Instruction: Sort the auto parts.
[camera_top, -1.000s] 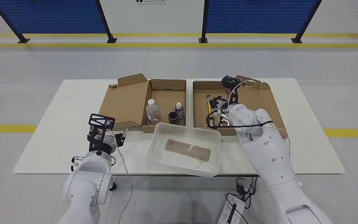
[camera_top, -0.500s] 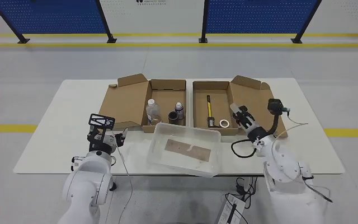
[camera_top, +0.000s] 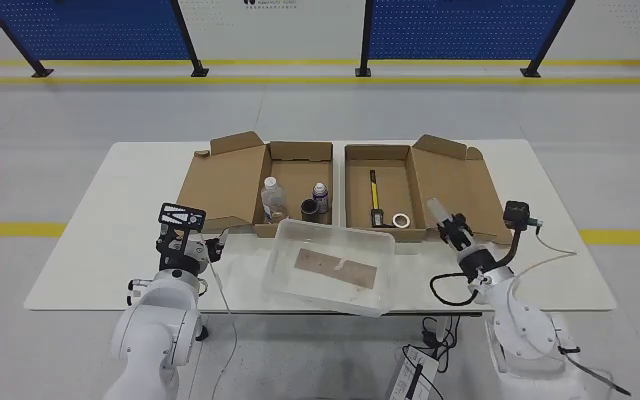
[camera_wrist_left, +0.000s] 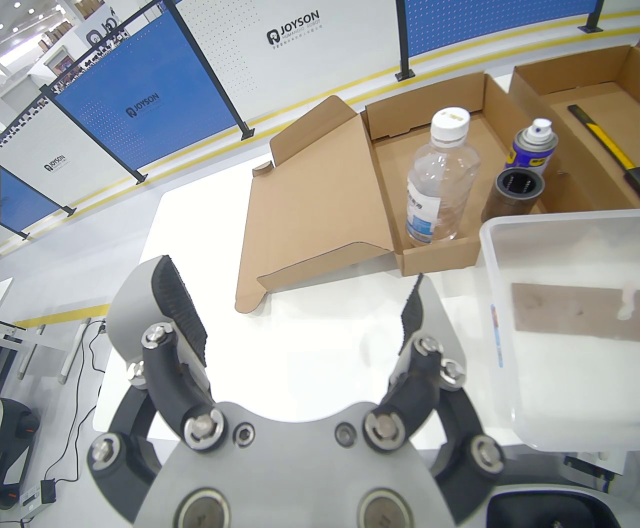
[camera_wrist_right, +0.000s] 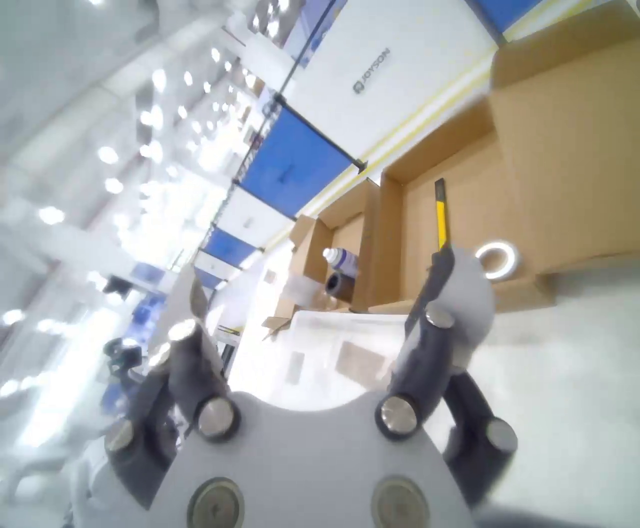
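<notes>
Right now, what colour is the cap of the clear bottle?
White cap; left wrist view shows it best.

1. In the left wrist view, the yellow-and-black long-handled tool (camera_wrist_left: 607, 142) runs off the picture's edge.
2. The translucent plastic tub (camera_wrist_left: 495, 320) is cut off too.
3. Its rim hides the dark metal cylinder's (camera_wrist_left: 510, 200) base.

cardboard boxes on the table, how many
2. The left box holds a bottle, spray can and black cylinder; the right box, beside it, holds a yellow-handled tool and a white ring.
</notes>
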